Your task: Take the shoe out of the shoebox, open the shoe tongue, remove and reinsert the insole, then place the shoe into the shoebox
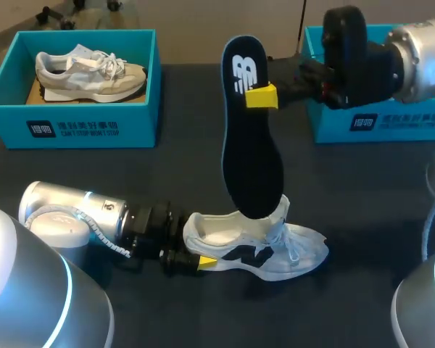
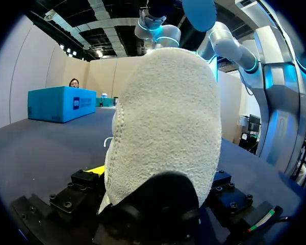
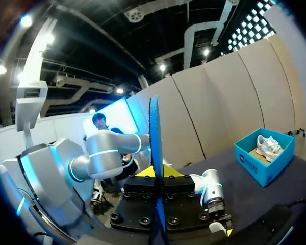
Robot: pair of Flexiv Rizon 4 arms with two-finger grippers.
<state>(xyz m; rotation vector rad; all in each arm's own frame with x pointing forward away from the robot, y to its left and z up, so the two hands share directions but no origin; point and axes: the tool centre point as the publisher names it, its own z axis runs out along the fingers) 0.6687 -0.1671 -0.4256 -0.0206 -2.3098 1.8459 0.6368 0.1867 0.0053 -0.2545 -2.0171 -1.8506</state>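
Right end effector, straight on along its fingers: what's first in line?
The right end effector is already shut on the insole. Beyond it, the wrist view puts the left arm roughly in line, the shoebox off to the side; depth is unclear.

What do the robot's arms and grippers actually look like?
The left arm and right arm are silver-grey tubes with glowing light-blue rings at joints. A white ribbed cable runs by the left wrist. The left gripper and right gripper are blocky black, yellow-tipped.
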